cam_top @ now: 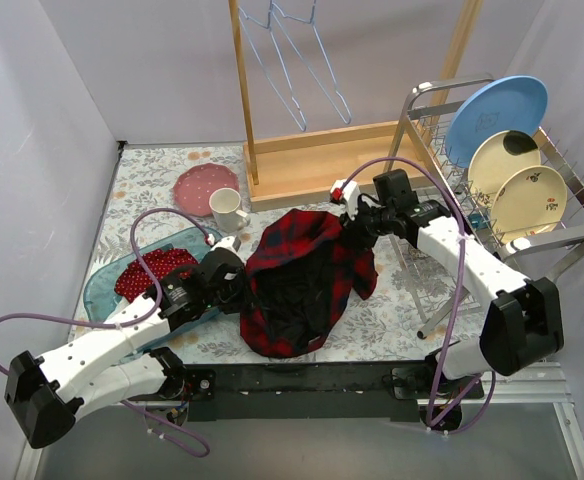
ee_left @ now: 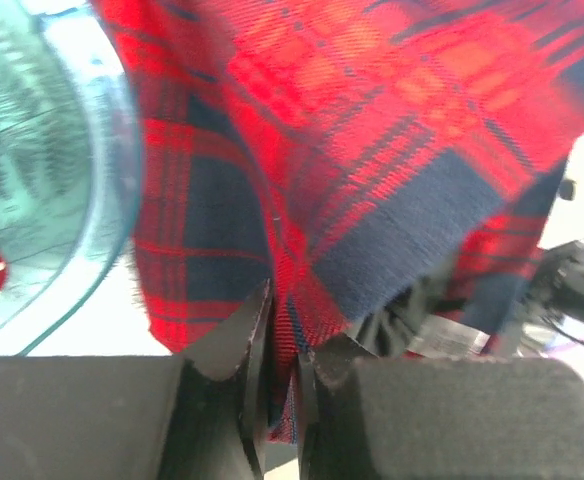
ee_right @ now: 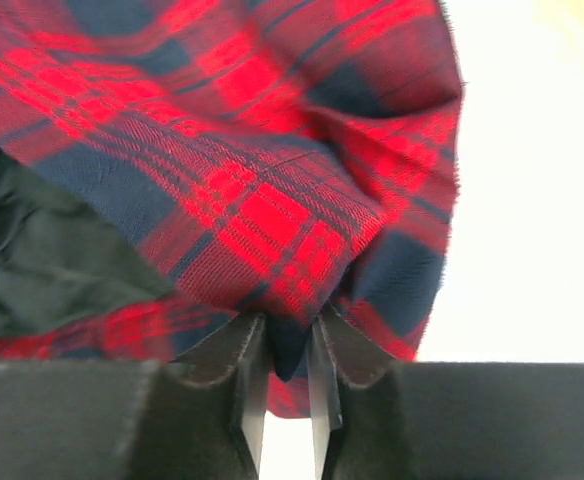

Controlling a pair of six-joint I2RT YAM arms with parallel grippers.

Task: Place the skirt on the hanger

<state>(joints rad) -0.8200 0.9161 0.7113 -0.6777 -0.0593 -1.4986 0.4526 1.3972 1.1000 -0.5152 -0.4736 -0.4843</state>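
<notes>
Tartan spreading step, apparently: holds skirt point(cam_top: 302, 285) clamped in left gripper point(cam_top: 244, 290) and right gripper point(cam_top: 353, 232) at opposite edges; next likely requires lifting toward hanger point(cam_top: 290, 78) behind skirt.

A translucent blue-green plastic tray point(cam_top: 105, 288) lies just left of the left pincer point(cam_top: 244, 290). It holds a crumpled red cloth with white dots point(cam_top: 152, 272). Beyond that pincer, toward the back wall, a white ceramic mug point(cam_top: 228, 208) stands just beside a round pink speckled plate point(cam_top: 200, 185). A light wooden frame with upright posts point(cam_top: 322, 150) stands behind the right pincer point(cam_top: 350, 232). To the right of that pincer is a silver wire dish rack point(cam_top: 562, 237). Standing on edge in it are a round blue plate point(cam_top: 497, 115) and two round cream plates point(cam_top: 502, 160) with dark markings. A pale floral tablecloth point(cam_top: 152, 180) lies under both pincers.
</notes>
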